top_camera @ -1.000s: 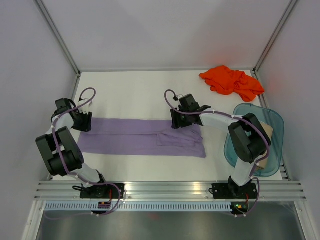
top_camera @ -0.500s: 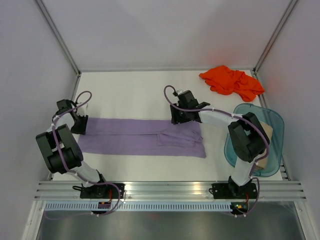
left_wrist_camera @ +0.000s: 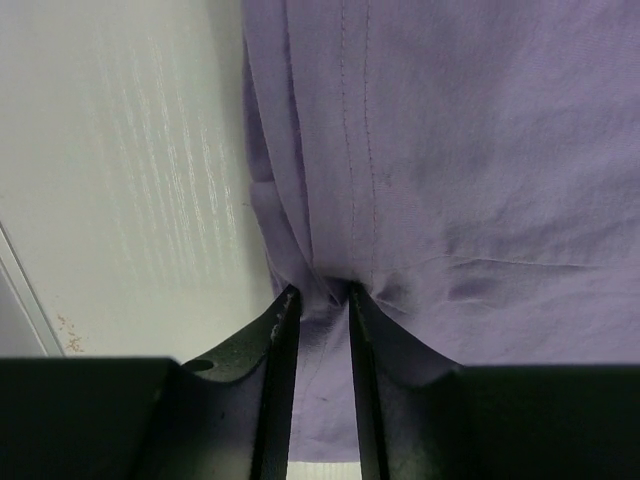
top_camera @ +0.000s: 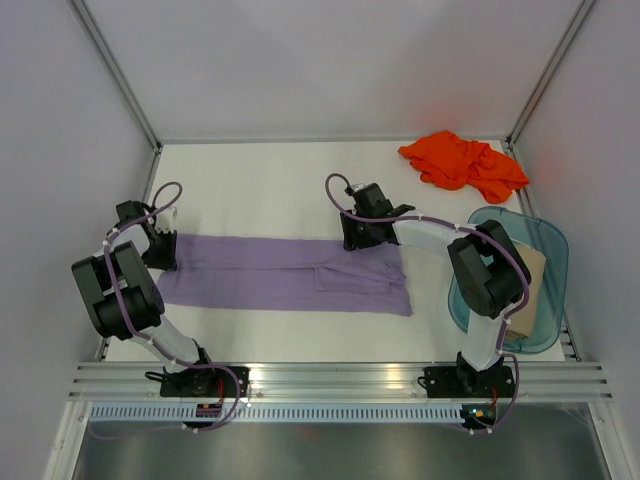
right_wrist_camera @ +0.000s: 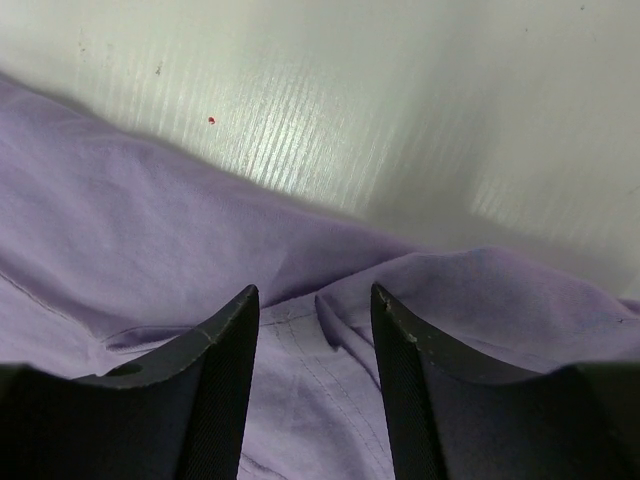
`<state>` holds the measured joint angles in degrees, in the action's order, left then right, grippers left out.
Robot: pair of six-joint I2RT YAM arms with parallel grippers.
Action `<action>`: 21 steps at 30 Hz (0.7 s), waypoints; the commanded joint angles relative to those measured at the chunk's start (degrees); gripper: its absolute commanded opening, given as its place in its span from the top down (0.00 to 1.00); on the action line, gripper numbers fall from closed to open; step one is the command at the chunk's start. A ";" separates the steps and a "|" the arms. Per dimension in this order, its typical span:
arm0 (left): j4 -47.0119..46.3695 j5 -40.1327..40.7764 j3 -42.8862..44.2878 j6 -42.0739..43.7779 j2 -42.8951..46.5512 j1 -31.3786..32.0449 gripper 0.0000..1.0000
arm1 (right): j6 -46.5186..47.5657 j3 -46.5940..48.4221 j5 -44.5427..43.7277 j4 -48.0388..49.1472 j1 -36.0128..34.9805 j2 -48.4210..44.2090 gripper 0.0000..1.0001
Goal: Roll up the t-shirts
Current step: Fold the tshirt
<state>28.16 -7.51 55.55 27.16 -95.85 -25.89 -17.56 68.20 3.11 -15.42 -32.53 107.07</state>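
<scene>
The lavender t-shirt (top_camera: 280,272) lies as a long flat band across the tabletop (top_camera: 260,190), running 9 to 3 o'clock. At its 9 o'clock end the left gripper (left_wrist_camera: 318,292) is closed to a slit on a pucker of cloth, with creases fanning from the tips. The right gripper (right_wrist_camera: 315,296) is at the band's 1 o'clock edge, jaws apart, straddling a raised fold. The orange-red t-shirt (top_camera: 462,162) is heaped at 1 o'clock, and the tan t-shirt (top_camera: 530,272) rests in the teal tub (top_camera: 548,238) at 3 o'clock
</scene>
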 commanded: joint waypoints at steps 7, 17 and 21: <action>0.93 -4.18 1.67 -3.16 0.93 0.14 0.74 | 0.51 1.58 0.31 0.30 -0.34 1.04 0.58; 1.63 -4.10 2.02 -3.43 1.11 0.58 0.65 | 0.95 0.18 0.05 -1.80 -1.13 -2.47 0.55; 1.63 -3.83 2.02 -3.60 1.72 0.75 0.65 | 1.48 0.26 -0.74 -3.04 -1.83 -3.35 0.56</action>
<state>29.10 -9.69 55.77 25.67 -95.85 -25.61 -16.91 68.18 3.03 -17.47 -33.58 106.72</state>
